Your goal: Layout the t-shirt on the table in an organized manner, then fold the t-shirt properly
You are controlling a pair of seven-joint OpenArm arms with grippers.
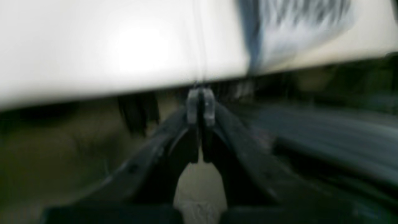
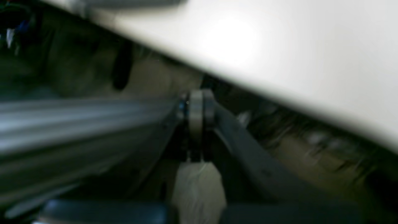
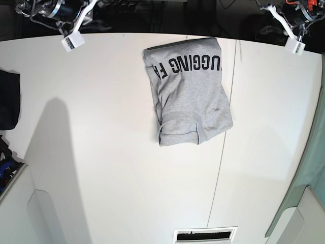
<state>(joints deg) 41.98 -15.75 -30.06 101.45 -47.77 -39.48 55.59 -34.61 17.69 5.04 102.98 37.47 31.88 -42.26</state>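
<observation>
The t-shirt (image 3: 189,91) lies folded into a compact grey rectangle on the white worktop (image 3: 101,152), lettering toward the far edge, neck trim at its near end; it sits between the two hands, well apart from both; the left hand (image 3: 294,46) hangs over the far corner to one side of it, its fingers (image 1: 209,107) pressed together and gripping nothing; the right hand (image 3: 72,41) hangs at the opposite far corner, likewise closed and empty; a dark cloth (image 3: 8,107) lies at the worktop's edge on the right hand's side.
</observation>
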